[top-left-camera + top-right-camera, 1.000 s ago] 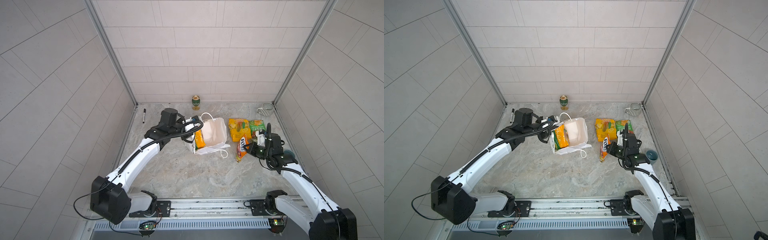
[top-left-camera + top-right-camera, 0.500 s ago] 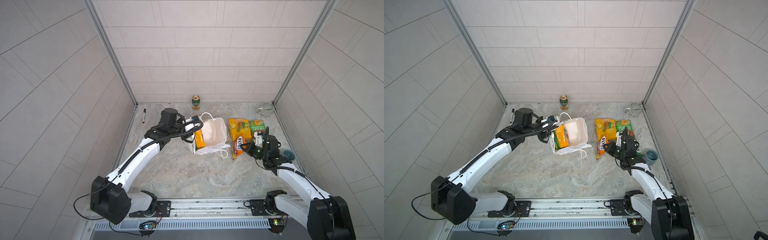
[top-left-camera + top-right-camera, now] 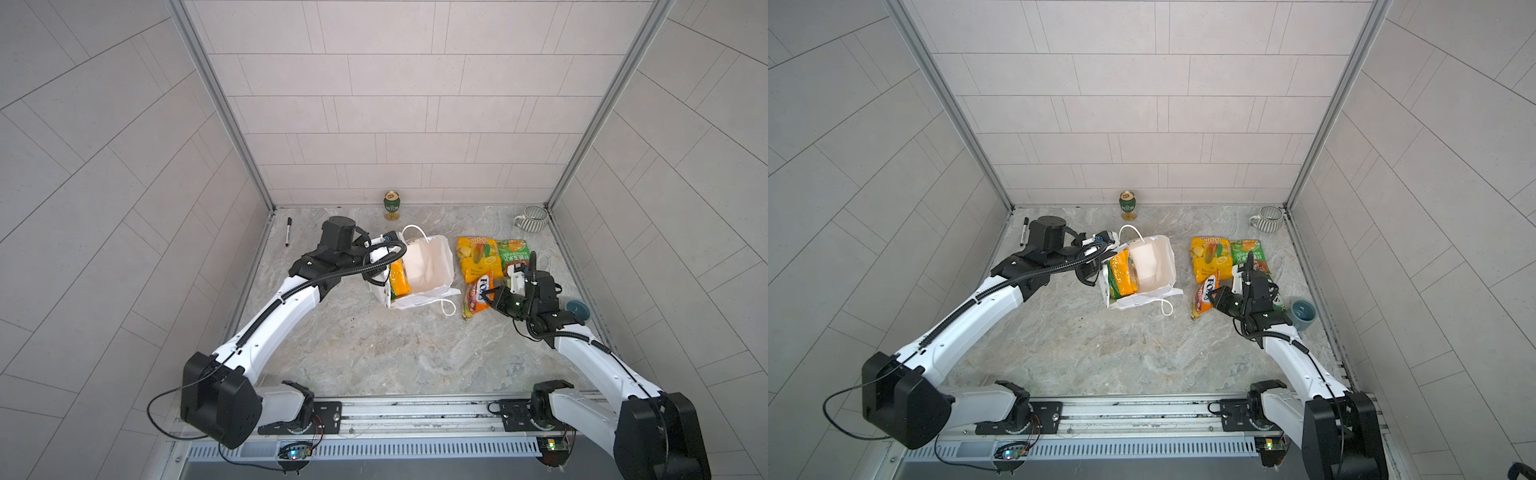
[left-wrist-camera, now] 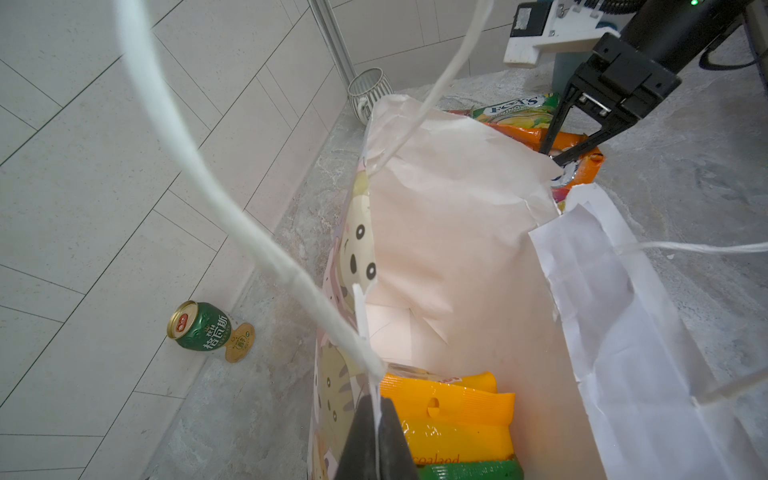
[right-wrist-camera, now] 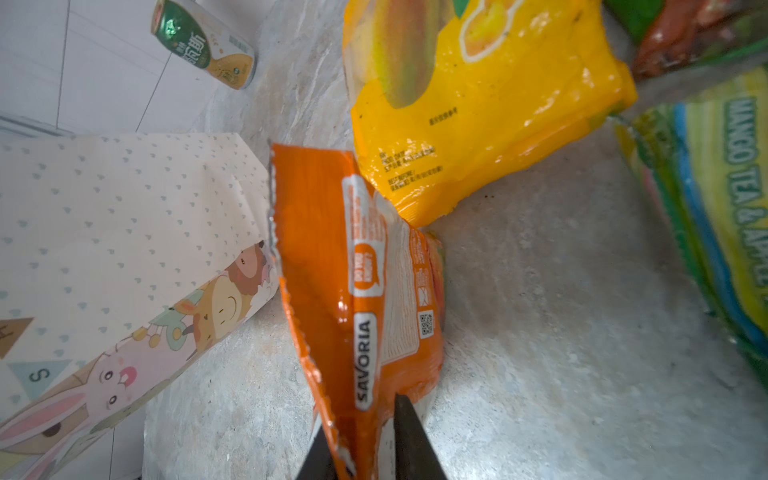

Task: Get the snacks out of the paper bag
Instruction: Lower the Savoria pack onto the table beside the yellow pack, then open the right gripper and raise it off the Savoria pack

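The left hand (image 4: 376, 409) is clamping the rim of the paper bag (image 3: 428, 266), which is sitting open on the desk (image 3: 374, 345) with a yellow packet (image 3: 400, 279) inside. The right hand (image 5: 361, 419) is straddling an orange packet (image 3: 477, 293) just beside the bag, and I cannot tell whether it is gripping.

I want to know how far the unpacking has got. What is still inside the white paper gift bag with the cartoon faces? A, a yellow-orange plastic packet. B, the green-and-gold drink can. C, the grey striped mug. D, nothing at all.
A: the left wrist view shows a yellow-orange plastic packet standing inside the white paper gift bag, with a green packet beside it.
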